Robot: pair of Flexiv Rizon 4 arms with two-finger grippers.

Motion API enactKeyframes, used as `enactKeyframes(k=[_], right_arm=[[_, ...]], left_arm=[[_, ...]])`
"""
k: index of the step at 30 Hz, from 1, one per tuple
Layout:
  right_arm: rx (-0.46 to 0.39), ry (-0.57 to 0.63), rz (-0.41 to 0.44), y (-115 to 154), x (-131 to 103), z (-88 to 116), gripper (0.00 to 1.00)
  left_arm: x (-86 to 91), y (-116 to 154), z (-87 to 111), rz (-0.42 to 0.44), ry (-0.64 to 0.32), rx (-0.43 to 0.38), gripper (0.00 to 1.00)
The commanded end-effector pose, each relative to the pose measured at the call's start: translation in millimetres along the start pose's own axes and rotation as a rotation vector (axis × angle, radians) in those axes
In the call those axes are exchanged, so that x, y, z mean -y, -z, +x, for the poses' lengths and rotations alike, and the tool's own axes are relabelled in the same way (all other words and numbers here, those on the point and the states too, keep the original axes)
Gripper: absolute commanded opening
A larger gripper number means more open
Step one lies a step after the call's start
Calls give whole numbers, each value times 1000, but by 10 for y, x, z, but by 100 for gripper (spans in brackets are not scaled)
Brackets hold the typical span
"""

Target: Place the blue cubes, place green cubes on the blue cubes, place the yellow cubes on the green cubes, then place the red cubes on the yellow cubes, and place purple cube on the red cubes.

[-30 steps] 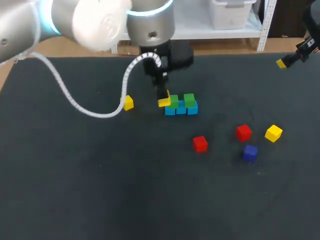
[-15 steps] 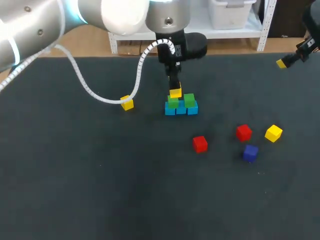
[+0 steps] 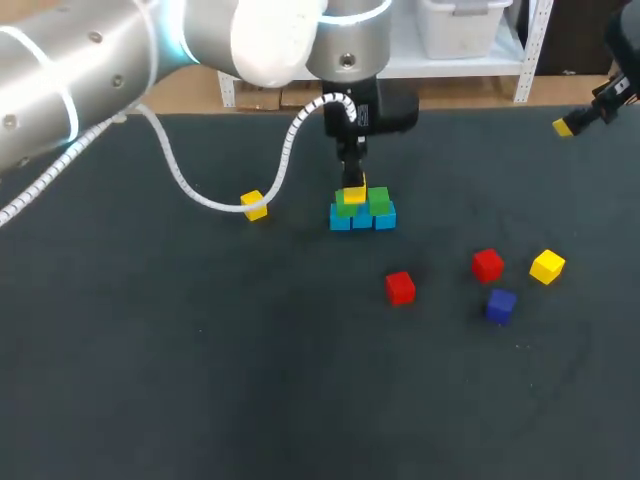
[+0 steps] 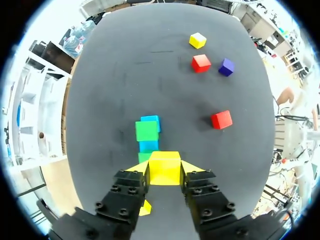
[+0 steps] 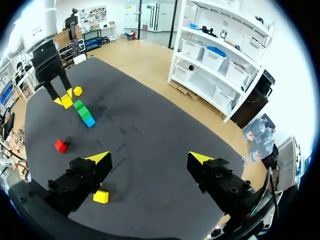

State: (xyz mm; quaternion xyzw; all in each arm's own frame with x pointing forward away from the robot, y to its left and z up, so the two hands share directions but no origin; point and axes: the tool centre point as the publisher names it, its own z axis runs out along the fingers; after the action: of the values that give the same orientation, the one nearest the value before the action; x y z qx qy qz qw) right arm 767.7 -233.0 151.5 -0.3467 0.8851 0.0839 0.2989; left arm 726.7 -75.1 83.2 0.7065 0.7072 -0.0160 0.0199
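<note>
Dark matting covers the table, a flat bed for small blocks. I judge them light, rigid and smooth-faced. They are best taken on two opposite flat sides, squarely and centred, so they cannot twist or slip out.

The left gripper is clamped in just that way on a yellow cube, one fingertip on each side face and the underside free. The cube hangs above and a little to the side of the near green cube. Whether it already rests on it I cannot tell.

Ahead of the fingers the row runs on: the blue cubes as the base and a second green cube on top.

Well apart lie a red cube, another red, a purple cube and two loose yellows.

The right gripper is at the far table edge, fingers spread wide and holding nothing.
</note>
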Motion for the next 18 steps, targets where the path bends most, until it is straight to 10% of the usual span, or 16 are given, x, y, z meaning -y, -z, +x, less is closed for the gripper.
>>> enactKeyframes(k=[1,18], right_arm=[[0,1,-4,-8,11,-6,100],[0,1,-4,-8,11,-6,100]], left_arm=[[-126,-18,-62,8,-4,-10,0],[-227,-191,-139,-28,1,-4,0]])
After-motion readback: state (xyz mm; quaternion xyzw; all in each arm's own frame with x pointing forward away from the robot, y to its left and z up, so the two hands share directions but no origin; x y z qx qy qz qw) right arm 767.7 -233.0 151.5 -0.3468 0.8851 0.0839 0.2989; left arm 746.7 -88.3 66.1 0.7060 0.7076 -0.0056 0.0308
